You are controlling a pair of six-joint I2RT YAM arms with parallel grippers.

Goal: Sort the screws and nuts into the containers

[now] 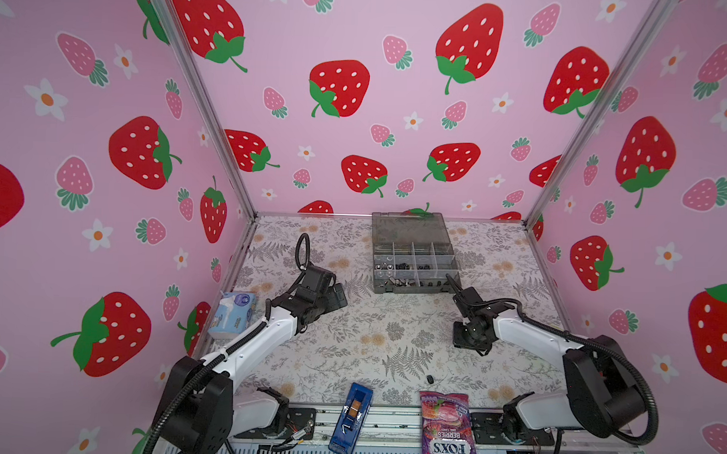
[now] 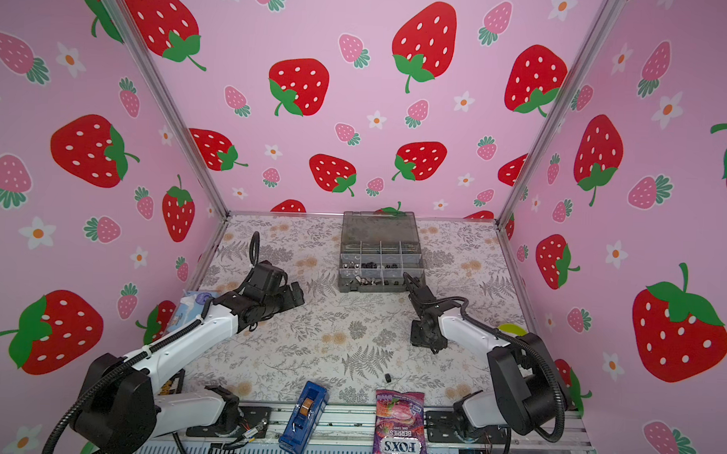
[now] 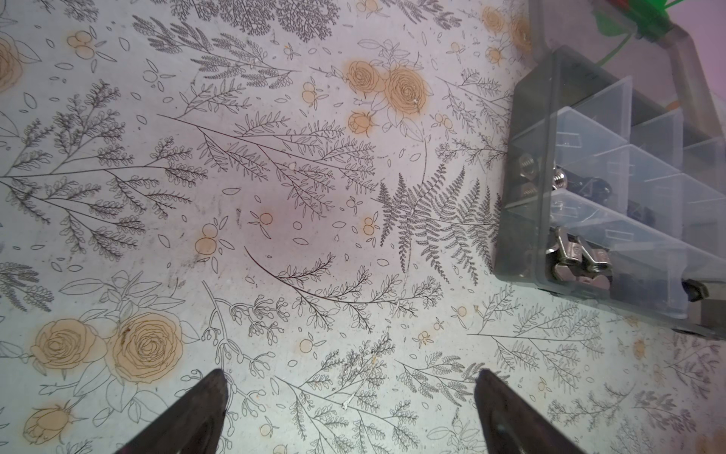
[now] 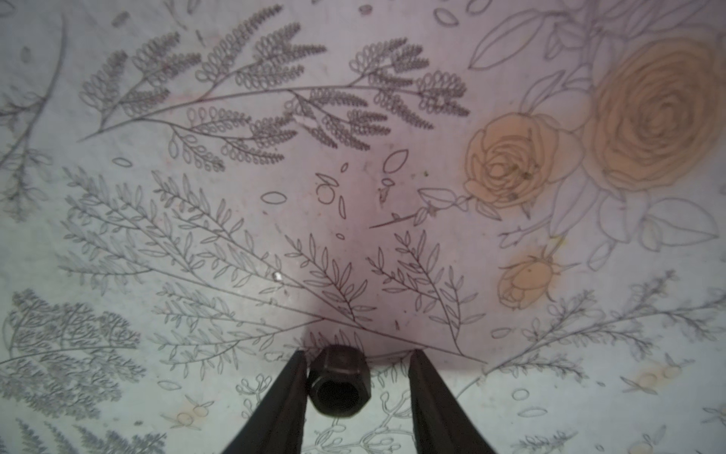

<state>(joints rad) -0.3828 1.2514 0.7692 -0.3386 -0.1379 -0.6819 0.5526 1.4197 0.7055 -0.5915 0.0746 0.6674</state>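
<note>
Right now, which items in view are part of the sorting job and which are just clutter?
Job: black hex nut at the right gripper; organiser box; silver wing nuts in a cell; loose small black piece, type unclear.
Lying about: blue box; candy bag; tissue pack.

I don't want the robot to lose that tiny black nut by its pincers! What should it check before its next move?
1. Nut between the fingers: ok. The black nut sits inside the right gripper.
2. Firm squeeze: not ok. The nut touches only one finger; a gap shows at the other.
3. Nut lifted off the table: cannot tell.
4. Is the box open: ok. Its lid is up.
5. Way clear of the left gripper: ok. It is open and empty, beside the box.
6. Nothing left lying loose: not ok. One small black piece lies near the candy bag.
</note>
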